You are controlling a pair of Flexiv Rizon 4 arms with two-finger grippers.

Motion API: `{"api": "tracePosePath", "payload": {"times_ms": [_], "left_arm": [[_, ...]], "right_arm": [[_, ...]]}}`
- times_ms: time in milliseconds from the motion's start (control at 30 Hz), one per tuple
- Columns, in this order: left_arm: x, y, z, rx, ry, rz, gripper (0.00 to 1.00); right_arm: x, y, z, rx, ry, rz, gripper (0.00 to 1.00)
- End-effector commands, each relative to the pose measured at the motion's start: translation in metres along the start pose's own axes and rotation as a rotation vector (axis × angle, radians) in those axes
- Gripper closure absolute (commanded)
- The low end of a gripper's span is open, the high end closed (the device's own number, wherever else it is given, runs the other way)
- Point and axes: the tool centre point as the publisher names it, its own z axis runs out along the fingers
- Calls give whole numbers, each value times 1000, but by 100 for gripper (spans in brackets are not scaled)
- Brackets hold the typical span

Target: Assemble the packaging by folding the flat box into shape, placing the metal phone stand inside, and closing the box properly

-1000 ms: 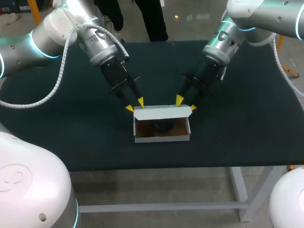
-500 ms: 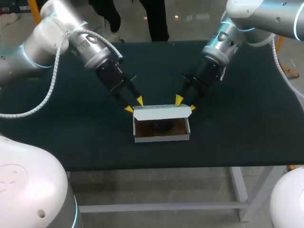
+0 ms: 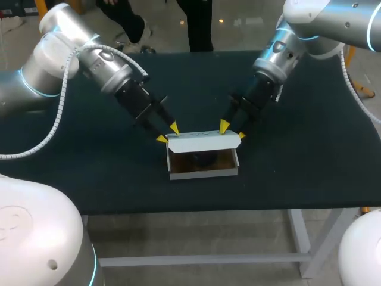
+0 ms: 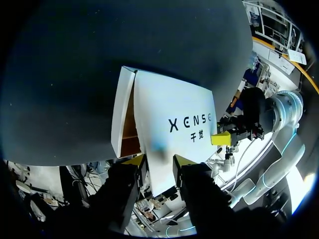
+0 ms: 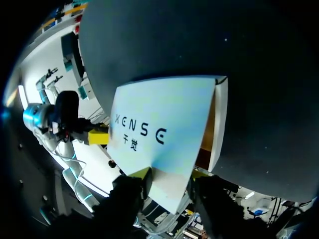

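your left gripper (image 3: 167,133) sits at the left end of the upright white lid (image 3: 202,141), fingers partly spread, with the lid's corner between the yellow tips. the cardboard box (image 3: 203,172) under that lid stands open near the middle of the dark table (image 3: 297,149), and the dark phone stand (image 3: 203,159) lies inside it. your right gripper (image 3: 232,130) is at the lid's right end, likewise partly spread astride that corner.
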Motion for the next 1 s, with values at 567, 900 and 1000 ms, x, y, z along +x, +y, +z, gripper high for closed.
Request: {"api": "tracePosePath", "payload": {"times_ms": [567, 900, 1000], "left_arm": [[-2, -4, 7, 5, 33, -3, 73], [-8, -4, 10, 5, 23, 4, 72], [-9, -3, 11, 7, 20, 8, 71]], "right_arm": [[4, 7, 4, 19, -3, 0, 53], [0, 3, 7, 16, -15, -10, 51], [-1, 1, 8, 14, -21, -14, 51]]}}
